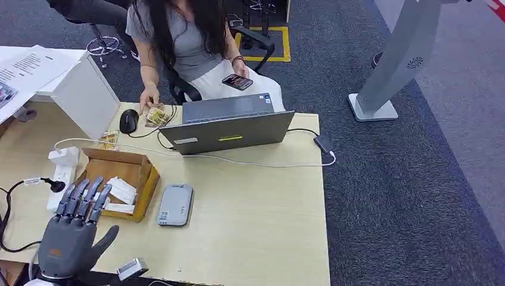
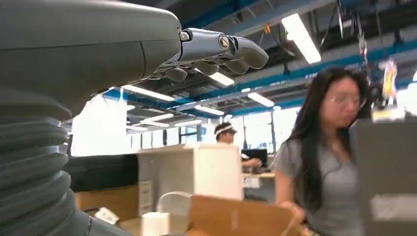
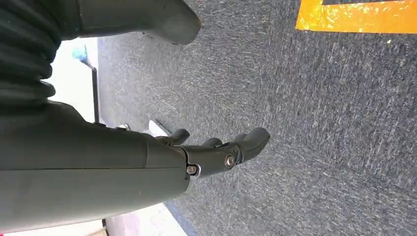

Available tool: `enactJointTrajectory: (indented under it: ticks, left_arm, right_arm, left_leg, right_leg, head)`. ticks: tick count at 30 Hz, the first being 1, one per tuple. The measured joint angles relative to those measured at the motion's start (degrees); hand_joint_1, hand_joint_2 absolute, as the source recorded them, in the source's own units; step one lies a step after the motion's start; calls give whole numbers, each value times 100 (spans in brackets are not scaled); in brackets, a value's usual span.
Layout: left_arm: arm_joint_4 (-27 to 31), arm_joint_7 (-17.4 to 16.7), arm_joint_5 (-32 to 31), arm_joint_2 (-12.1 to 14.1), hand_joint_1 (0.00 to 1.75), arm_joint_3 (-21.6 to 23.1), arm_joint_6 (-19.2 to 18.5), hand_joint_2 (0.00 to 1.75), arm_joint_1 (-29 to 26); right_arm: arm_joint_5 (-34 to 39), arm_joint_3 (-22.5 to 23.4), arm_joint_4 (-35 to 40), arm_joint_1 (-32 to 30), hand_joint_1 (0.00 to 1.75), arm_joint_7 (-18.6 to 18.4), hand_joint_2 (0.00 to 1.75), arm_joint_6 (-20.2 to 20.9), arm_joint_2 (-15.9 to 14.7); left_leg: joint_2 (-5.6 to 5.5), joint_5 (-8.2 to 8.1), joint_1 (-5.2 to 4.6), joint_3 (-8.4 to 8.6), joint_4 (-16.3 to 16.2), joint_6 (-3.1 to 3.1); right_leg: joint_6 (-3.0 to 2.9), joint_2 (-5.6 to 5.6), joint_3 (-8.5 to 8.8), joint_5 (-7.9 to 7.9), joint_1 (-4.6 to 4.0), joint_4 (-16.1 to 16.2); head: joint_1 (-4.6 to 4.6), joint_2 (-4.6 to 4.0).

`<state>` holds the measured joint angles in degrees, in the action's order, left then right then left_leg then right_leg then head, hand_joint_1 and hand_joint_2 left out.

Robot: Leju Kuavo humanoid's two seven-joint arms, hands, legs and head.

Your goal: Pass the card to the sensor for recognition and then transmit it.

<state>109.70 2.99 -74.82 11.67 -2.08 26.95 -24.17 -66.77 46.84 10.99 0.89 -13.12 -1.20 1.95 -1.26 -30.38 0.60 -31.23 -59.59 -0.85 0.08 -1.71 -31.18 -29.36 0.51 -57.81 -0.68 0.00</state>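
- Left hand (image 1: 71,229) is raised over the near left corner of the wooden table (image 1: 256,208), palm down, fingers (image 1: 83,199) extended and slightly apart, holding nothing. Fingertips hang above the near edge of the open cardboard box (image 1: 134,170).
- Left wrist view: the same hand (image 2: 216,51) with fingers lightly curled forward, nothing between them.
- Right hand (image 3: 216,150) hangs over dark grey carpet (image 3: 319,123); fingers loosely curled, nothing in them. An orange floor marking (image 3: 359,17) lies beyond.
- Box holds white cards or paper slips (image 1: 122,190); which is the task's card cannot be told.
- Grey card sensor (image 1: 175,204) lies flat on the table just right of the box, apart from it.
- White power strip (image 1: 62,170) lies left of the box, black plug (image 1: 55,186) beside it.
- Farther: grey laptop (image 1: 229,128), lid open toward the far side; white cable (image 1: 238,161) runs across in front of it to an adapter (image 1: 324,145).
- Black mouse (image 1: 128,121) left of the laptop.
- Far side: seated person (image 1: 190,42), one hand at the table edge, the other holding a phone (image 1: 237,81).
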Motion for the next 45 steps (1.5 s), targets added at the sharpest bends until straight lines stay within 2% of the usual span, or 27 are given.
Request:
enactJointTrajectory:
  ticks: [3, 5, 7, 11, 18, 25, 34, 45]
  left_arm:
    - [-353, 459, -17, -198, 0, -669, -177, 175, 69]
    - [-635, 623, -85, -301, 0, -1065, -267, 175, 192]
    - [-876, 702, -138, -378, 0, -1336, -300, 175, 323]
    - [-1154, 737, -173, -490, 0, -1610, -317, 175, 471]
    - [-1412, 718, -260, -590, 0, -1765, -297, 175, 643]
    - [-2033, 580, -306, -559, 0, -1767, -129, 175, 1134]
    - [-2645, 195, -297, -332, 0, -1750, -70, 175, 1598]
    - [-2915, 121, -214, -183, 0, -1750, -81, 175, 1649]
  right_arm:
    - [-114, 46, 0, 1, 0, 35, 175, 28, 4]
    - [-170, 59, 0, 0, 0, 35, 175, 42, 4]
    - [-203, 70, 2, 4, 0, 53, 175, 42, 4]
    - [-208, 79, 2, 5, 0, 53, 175, 35, 4]
    - [-256, 79, 2, 11, 0, 77, 175, 35, 4]
    - [-385, 79, 2, 27, 0, 98, 175, 101, 4]
    - [-512, 79, 4, 52, 0, 131, 175, 162, 2]
    - [-564, 144, 4, 56, 0, 129, 175, 166, 2]
  left_leg:
    - [0, 0, 0, 2, 0, 0]
    - [0, 1, 0, 2, 0, 0]
    - [0, 3, 0, 2, 0, -3]
    - [0, 3, -1, 3, -1, -3]
    - [-4, 3, -2, 2, -2, -3]
    - [-9, 8, 0, 4, -2, -3]
    - [-8, 8, 0, 3, -2, -3]
    - [-7, 8, -2, 1, -2, -3]
  right_leg:
    - [0, 2, 1, 0, 0, 0]
    - [0, 2, 2, 1, 0, 0]
    - [0, 3, 6, 1, 0, 0]
    - [1, 3, 8, 2, 0, 0]
    - [1, 7, 6, 1, 0, 2]
    - [1, 12, 7, 3, 0, 1]
    - [1, 9, 6, 3, 0, 0]
    - [1, 8, 6, 3, 0, 1]
  head:
    - [2, 0]
    - [2, 0]
    - [0, 0]
    - [4, 0]
    - [2, 0]
    - [2, 0]
    - [7, 0]
    - [2, 0]
